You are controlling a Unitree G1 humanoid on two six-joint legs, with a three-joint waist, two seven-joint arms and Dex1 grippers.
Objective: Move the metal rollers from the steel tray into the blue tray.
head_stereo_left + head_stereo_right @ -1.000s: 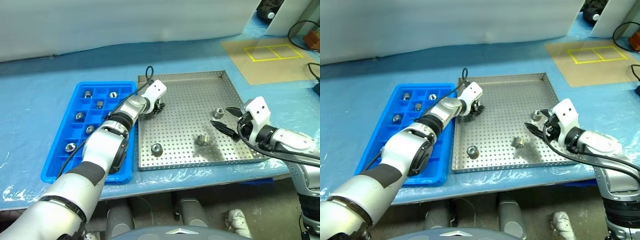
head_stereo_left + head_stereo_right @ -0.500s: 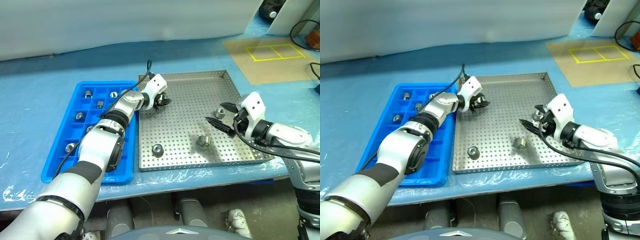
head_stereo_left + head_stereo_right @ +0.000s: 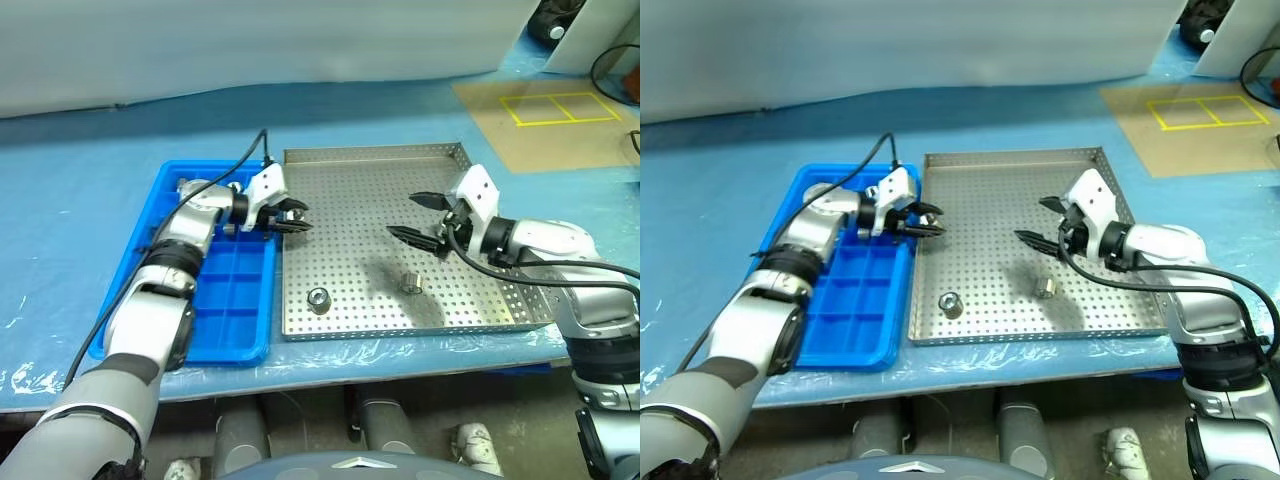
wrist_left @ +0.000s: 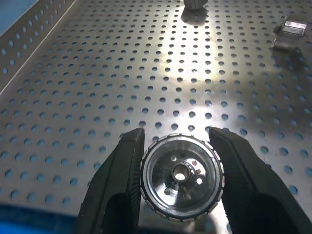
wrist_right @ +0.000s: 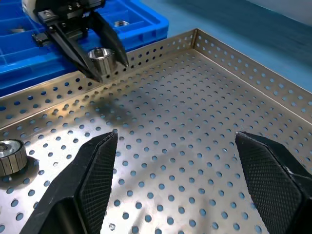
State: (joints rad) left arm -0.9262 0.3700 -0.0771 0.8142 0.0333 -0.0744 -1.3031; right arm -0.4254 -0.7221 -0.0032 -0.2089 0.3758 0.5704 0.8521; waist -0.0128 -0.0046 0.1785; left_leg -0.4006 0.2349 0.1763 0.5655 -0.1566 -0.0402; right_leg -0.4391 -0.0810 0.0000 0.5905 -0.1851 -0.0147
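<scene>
The left gripper [image 3: 292,218] is clamped on one of the metal rollers [image 4: 181,176], which is pinched across its sides between the two black fingers [image 4: 116,184] with its holed face turned toward the wrist camera. The gripper is held just above the left rim of the steel tray [image 3: 360,155], at the border with the blue tray [image 3: 240,300]. The step in hand is judged to be the carry of this roller out of the steel tray; for the next move, the gripper would have to be brought over the blue tray, lined up over a vacant compartment, lowered, and opened.

The right gripper [image 3: 418,217] is held with its fingers wide apart and with nothing between them, above the middle of the steel tray. Two more rollers are seen on the perforated floor: one [image 3: 318,298] near the front left, another [image 3: 409,283] just below the right gripper. A further roller [image 5: 122,23] is seen in a compartment of the blue tray.

Between the held roller and the compartments, the two tray rims must be cleared, and the left arm's cable [image 3: 240,162] is draped above the blue tray. The trays are carried on a blue-covered worktop [image 3: 70,180].
</scene>
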